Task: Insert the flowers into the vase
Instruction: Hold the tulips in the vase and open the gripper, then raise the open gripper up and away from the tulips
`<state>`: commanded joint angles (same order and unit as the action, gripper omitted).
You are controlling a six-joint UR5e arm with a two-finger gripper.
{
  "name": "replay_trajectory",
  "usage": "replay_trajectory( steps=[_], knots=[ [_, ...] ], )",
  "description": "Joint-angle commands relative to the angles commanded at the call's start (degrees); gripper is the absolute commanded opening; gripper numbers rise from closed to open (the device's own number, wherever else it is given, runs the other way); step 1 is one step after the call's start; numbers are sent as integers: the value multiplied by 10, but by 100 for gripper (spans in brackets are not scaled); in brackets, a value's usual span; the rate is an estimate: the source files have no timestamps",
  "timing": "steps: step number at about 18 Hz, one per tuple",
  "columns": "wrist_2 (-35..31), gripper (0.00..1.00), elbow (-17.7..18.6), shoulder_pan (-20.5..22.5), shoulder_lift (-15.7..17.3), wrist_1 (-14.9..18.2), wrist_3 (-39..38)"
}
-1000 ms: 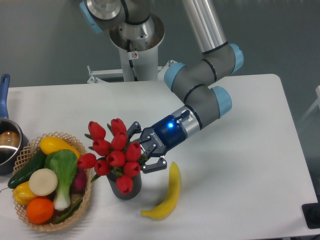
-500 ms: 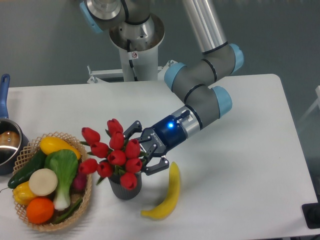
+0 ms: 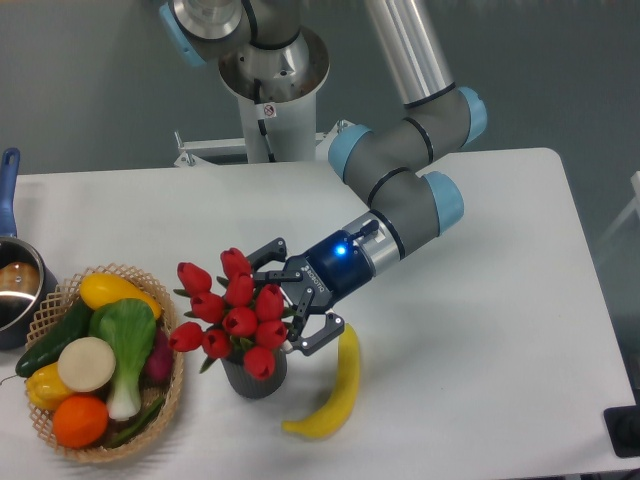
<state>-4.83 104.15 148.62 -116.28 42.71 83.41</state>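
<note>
Flowers (image 3: 232, 311) stood in vase (image 3: 254, 376), buds leaning up-left toward basket (image 3: 170, 385). Gripper (image 3: 290, 297) fingers spread apart behind the bunch, gripping nothing. Banana (image 3: 335, 385) lay just right of vase.

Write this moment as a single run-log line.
gripper: open beside stems | tulip bunch: standing in vase | ribbed grey vase: upright | banana: right of vase

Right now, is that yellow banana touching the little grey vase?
Apart. The fixed camera shows a strip of white table between the banana and the vase. The pincer sits above them, beside the flowers.
</note>
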Motion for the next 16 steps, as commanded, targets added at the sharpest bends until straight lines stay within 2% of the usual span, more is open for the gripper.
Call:
replay_trajectory(
  steps=[2,4,6,10,13,16],
  knots=[
    [-22,100,2,0,4,0,1],
    [-75,100,4,-1,34,0,-2],
    [-126,100,24,6,55,0,0],
    [-160,100,40,3,97,2,-19],
    [-240,100,61,6,131,2,-21],
    [-311,100,62,7,174,2,-41]
  ],
)
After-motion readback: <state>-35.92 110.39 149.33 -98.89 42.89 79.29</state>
